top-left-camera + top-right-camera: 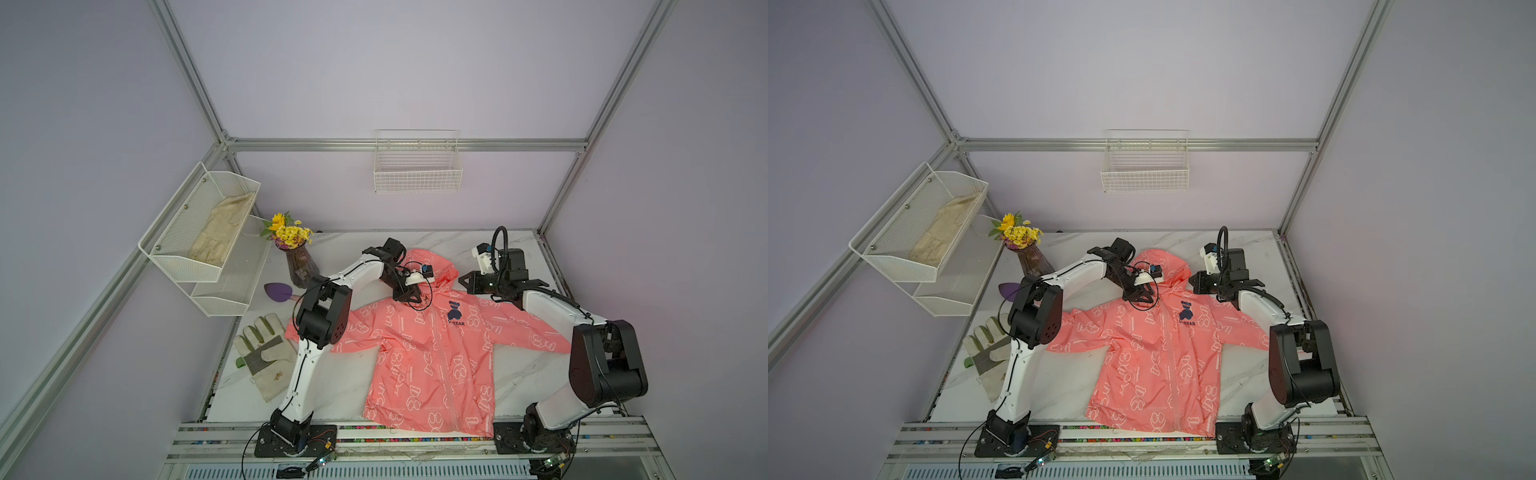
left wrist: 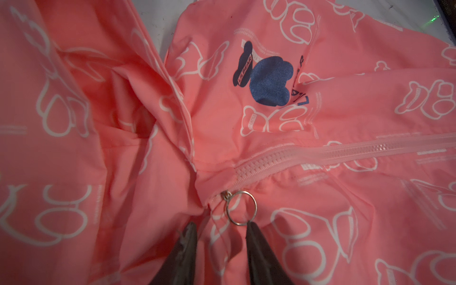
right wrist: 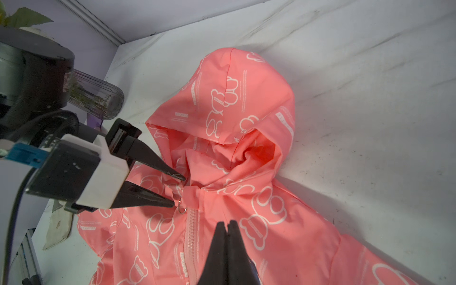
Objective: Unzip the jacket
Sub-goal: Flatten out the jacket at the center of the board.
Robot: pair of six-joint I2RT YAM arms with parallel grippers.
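Observation:
The coral-pink hooded jacket lies flat on the marble table, front up, hood toward the back wall. Its zipper is closed up to the collar. A metal pull ring hangs from the slider there. My left gripper is at the collar with its jaws apart, one fingertip touching the ring, fabric between them. My right gripper is shut with nothing visibly in it, over the chest beside the zipper.
A beige work glove lies left of the jacket by my left arm. A vase of yellow flowers and a purple scoop stand behind it. A white mesh shelf hangs on the left wall, a wire basket on the back wall.

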